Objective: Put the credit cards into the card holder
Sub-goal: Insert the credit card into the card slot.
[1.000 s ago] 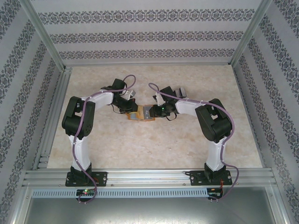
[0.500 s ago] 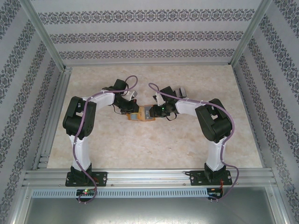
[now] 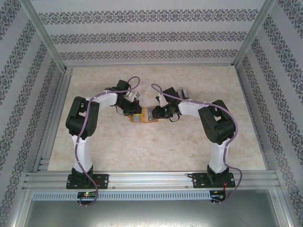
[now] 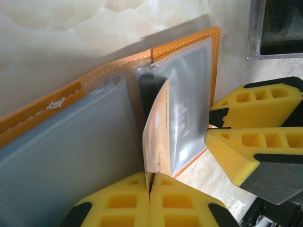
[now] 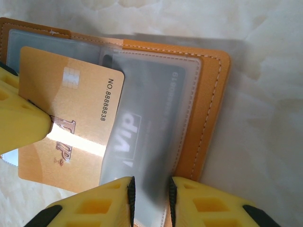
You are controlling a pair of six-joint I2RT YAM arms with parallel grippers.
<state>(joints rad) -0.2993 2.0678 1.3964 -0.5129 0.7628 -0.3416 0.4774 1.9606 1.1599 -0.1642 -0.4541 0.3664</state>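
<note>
Table [image 3: 156,146]: pale cream top with marbled veining, matte, bounded by aluminium rails [image 3: 53,124] on the left and near sides. Card holder [image 3: 137,117] lies opened out flat near the centre, orange cover down, clear pockets up. Small grey box [image 3: 182,92] lies farther back and to the right, partly hidden.

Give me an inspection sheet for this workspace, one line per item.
Surface: pale marbled table.
Job's things: orange card holder lies open; gold card tilted over it, one edge at a clear pocket.
Clutter: small grey thing behind the right arm, too small to identify.
Grippers: left gripper shut on the gold card; right gripper part open at the card holder's pocket edge.
Cables: purple cables run along both arms.
Surroundings: patterned walls, metal frame.
</note>
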